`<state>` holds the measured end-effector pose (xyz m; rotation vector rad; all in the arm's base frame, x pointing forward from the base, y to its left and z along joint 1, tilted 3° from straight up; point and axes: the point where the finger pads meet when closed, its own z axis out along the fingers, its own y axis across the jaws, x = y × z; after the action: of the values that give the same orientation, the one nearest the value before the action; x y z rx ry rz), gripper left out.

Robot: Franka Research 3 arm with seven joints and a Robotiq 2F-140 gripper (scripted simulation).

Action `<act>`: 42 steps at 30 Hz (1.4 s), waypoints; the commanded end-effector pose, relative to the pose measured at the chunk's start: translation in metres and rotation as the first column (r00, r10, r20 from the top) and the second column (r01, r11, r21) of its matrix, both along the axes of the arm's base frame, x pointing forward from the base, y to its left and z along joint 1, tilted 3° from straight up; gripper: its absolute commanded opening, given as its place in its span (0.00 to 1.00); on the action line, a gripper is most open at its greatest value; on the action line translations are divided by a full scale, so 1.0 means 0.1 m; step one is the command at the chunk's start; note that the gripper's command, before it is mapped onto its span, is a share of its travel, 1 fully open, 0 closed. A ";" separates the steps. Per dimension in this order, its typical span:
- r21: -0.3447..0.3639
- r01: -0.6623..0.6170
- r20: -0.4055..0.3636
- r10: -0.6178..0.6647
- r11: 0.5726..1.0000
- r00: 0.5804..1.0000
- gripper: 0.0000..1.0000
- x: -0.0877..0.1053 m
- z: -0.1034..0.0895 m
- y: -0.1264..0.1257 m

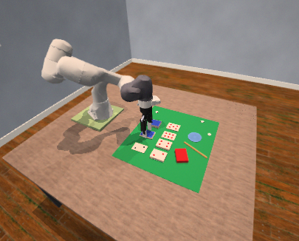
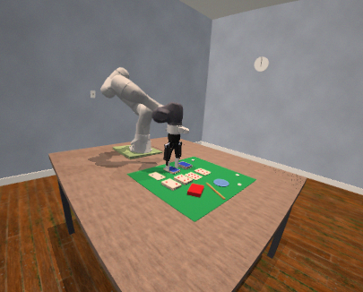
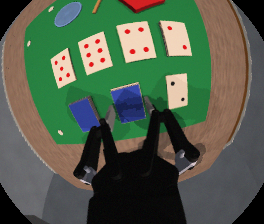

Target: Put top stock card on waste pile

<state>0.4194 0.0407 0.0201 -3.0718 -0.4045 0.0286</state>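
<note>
A blue face-down pile (image 1: pixel 151 135) (image 2: pixel 174 171) (image 3: pixel 129 94) lies between the other two places of the row nearest the arm, a thin pale edge showing along its far side. My gripper (image 1: pixel 148 133) (image 2: pixel 172 167) (image 3: pixel 129 106) is open, its fingertips low on either side of this pile, with a gap at each side in the wrist view. A second blue face-down pile (image 1: pixel 156 123) (image 2: pixel 185 165) (image 3: pixel 84 115) lies beside it, left in the wrist view. A face-up card with two black pips (image 1: pixel 139 148) (image 2: pixel 157 176) (image 3: pixel 177 92) lies on the other side. I cannot tell which blue pile is the stock.
Four red-pip piles, among them a two (image 1: pixel 158 155) (image 3: pixel 176 39) and a six (image 1: pixel 168 135) (image 3: pixel 95 53), form the farther row on the green mat (image 1: pixel 188 177). Beyond lie a red block (image 1: pixel 181 155) (image 2: pixel 195 190), a blue disc (image 1: pixel 195 137) (image 3: pixel 68 14) and a thin stick (image 1: pixel 196 149).
</note>
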 end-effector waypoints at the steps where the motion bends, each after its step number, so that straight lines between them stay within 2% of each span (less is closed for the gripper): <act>1: 0.001 0.004 0.003 -0.004 1.000 1.000 0.50 0.02 0.00 0.00; 33: 0.001 0.004 0.003 -0.004 1.000 1.000 0.50 0.02 0.00 0.00; 42: 0.001 0.004 0.003 -0.004 1.000 1.000 0.50 0.02 0.10 0.00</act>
<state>0.4217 0.0416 0.0263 -3.0700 -0.3980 0.0186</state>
